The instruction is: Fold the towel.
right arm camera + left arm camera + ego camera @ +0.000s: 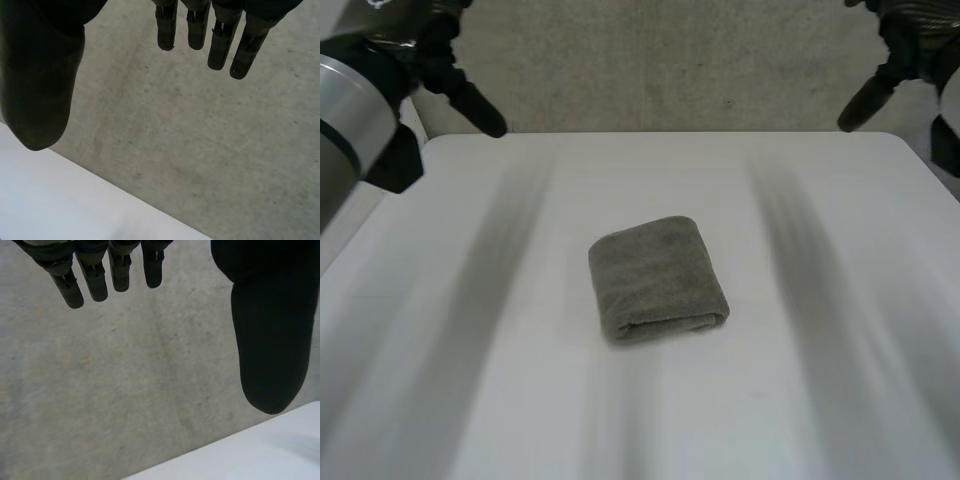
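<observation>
Aloft, left robot hand and right robot hand hang unclenched beyond the towel.

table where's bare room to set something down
Bare table lies all round the folded towel: left, right, near and far of it. Only the middle is taken. The left hand and right hand hover past the far corners.

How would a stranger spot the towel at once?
On the white table, near its middle, lies the towel, a grey cloth folded into a block. Unlike the black left hand and right hand by the far corners, it lies flat.
</observation>
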{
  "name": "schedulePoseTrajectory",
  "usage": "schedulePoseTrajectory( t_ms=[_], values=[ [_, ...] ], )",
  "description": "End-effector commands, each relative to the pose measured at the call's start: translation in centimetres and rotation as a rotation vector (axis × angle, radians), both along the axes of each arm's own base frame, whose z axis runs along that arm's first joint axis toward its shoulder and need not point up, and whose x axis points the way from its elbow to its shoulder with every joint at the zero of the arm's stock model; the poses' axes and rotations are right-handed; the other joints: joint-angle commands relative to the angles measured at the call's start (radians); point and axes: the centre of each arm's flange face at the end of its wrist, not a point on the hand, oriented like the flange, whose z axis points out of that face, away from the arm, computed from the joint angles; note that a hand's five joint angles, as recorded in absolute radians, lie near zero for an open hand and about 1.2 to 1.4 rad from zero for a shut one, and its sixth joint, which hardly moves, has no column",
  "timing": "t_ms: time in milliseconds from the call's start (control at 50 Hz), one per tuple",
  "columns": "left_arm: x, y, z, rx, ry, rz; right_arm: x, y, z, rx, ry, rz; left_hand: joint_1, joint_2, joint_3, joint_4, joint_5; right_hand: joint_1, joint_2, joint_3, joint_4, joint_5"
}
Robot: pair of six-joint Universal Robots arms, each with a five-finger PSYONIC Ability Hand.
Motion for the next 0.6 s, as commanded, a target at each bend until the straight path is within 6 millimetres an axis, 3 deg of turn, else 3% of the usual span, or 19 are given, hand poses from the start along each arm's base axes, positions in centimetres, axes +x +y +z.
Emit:
schedulePoseTrajectory(
  t_ms=[20,360,420,460,480,520,540,560,580,600],
  values=[
    [0.4,-0.4,-0.3,0.045,-0.017,0.022,-0.9,-0.7,0.2,0.016,0.004,-0.028,0.031,0.03,0.029,0.029,0.008,-0.058,-0.076,-0.076,-0.091,-0.061],
    [0.5,-0.3,-0.5,0.047,-0.02,0.022,-0.2,-0.5,-0.5,0.023,0.024,0.02,0.01,0.009,0.008,0.009,-0.012,-0.058,-0.076,-0.076,-0.091,-0.061],
    [0.4,-0.3,-0.6,0.052,-0.021,0.019,0.7,-0.6,-2.0,0.055,0.061,0.092,0.007,0.006,0.005,0.006,-0.015,-0.058,-0.076,-0.076,-0.091,-0.061],
    [0.4,-0.4,-0.7,0.056,-0.022,0.02,2.6,-0.4,-5.2,0.123,0.131,0.228,0.001,0.0,0.0,0.0,-0.021,-0.058,-0.076,-0.076,-0.091,-0.061],
    [0.4,-0.4,-0.7,0.056,-0.022,0.02,2.6,-0.4,-5.2,0.124,0.132,0.229,0.001,0.0,0.0,0.0,-0.021,-0.058,-0.076,-0.076,-0.091,-0.061],
    [0.4,-0.4,-0.9,0.061,-0.024,0.02,6.0,1.2,-8.9,0.189,0.208,0.412,0.001,0.0,0.0,0.0,-0.021,-0.058,-0.076,-0.076,-0.091,-0.061],
    [0.4,-0.4,-0.9,0.061,-0.024,0.02,6.0,1.2,-9.0,0.189,0.208,0.413,0.001,0.0,0.0,0.0,-0.021,-0.058,-0.076,-0.076,-0.091,-0.061],
    [0.3,-0.4,-0.9,0.062,-0.025,0.019,7.9,2.1,-10.9,0.217,0.238,0.497,0.001,0.0,0.0,0.0,-0.021,-0.058,-0.076,-0.076,-0.091,-0.061],
    [0.3,-0.4,-0.9,0.062,-0.025,0.019,7.9,2.1,-10.9,0.217,0.238,0.498,0.001,0.0,0.0,0.0,-0.021,-0.058,-0.076,-0.076,-0.091,-0.061],
    [0.3,-0.3,-1.0,0.065,-0.026,0.017,9.4,2.5,-13.0,0.252,0.26,0.549,0.001,0.0,0.0,0.0,-0.021,-0.058,-0.076,-0.076,-0.091,-0.061]
  ],
)
